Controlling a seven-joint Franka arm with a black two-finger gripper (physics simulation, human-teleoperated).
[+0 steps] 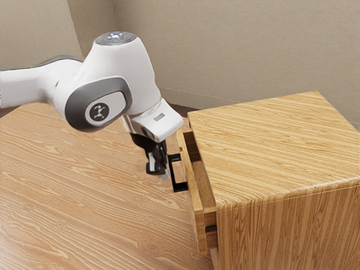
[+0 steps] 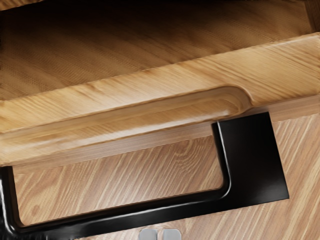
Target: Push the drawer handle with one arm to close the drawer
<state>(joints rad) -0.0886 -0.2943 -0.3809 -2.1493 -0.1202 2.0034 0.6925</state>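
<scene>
One open drawer point(image 1: 194, 197) is awaiting my push.
I am reading this as the lining-up step, with the closing push remaining. The drawer is sticking partway out of its cabinet point(image 1: 275, 146), and its black handle point(image 2: 125, 215) is jutting from the front, right by my claw point(image 2: 160, 234). I am keeping the claw closed on nothing, its two tips sitting almost together. My arm point(image 1: 112, 84) is reaching over from the exterior view's left, bending so the claw is pointing down outside the handle's bar; whether I am touching it, I cannot tell. The next move is calling for a steady, level press toward the cabinet.
</scene>
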